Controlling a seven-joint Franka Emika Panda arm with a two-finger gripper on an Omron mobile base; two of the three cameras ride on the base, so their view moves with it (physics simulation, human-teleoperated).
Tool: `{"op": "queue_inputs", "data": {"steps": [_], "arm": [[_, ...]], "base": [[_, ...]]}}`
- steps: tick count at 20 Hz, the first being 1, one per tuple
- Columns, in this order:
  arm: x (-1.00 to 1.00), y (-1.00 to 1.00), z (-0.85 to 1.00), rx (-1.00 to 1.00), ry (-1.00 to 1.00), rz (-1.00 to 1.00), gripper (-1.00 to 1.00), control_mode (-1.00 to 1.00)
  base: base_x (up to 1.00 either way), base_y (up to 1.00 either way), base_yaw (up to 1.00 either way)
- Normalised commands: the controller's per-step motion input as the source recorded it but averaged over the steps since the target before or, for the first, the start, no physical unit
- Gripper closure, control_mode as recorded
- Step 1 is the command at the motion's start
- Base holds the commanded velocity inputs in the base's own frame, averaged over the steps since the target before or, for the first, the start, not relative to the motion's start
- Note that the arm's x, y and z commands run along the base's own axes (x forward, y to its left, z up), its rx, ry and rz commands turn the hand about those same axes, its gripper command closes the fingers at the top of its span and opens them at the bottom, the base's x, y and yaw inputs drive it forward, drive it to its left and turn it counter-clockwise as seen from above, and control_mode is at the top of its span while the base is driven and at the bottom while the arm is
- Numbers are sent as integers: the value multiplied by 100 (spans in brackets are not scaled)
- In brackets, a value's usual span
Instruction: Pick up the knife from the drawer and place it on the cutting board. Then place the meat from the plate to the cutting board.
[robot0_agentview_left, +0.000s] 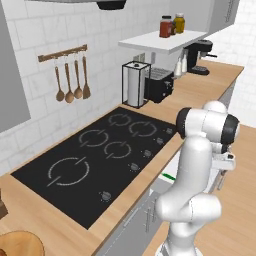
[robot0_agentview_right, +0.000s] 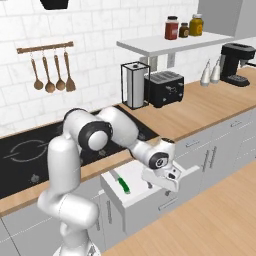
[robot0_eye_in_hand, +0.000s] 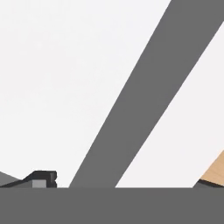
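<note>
Evidently drawer (robot0_agentview_right: 131, 192) stood pulled out so gripper (robot0_agentview_right: 167, 184), jaws spread w/ drawer's front panel between, could reach green-handled knife (robot0_agentview_right: 120, 183) just beside.

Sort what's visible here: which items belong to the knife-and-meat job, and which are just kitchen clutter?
Job items: knife lying in the open drawer; gripper, open, over the drawer; plate.
Clutter: toaster, paper towel holder, hanging spoons, coffee machine, shelf jars, cooktop.
</note>
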Motion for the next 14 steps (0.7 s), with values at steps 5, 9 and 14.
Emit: {"op": "queue_inputs", "data": {"steps": [5, 9, 14], "arm": [[-97, -100, -31, 11, 0, 0, -100, -100], [-98, -100, -17, 15, 0, 0, -100, -100], [-64, -66, 25, 17, 0, 0, -100, -100]], "base": [[0, 0, 0], [0, 0, 0], [0, 0, 0]]}}
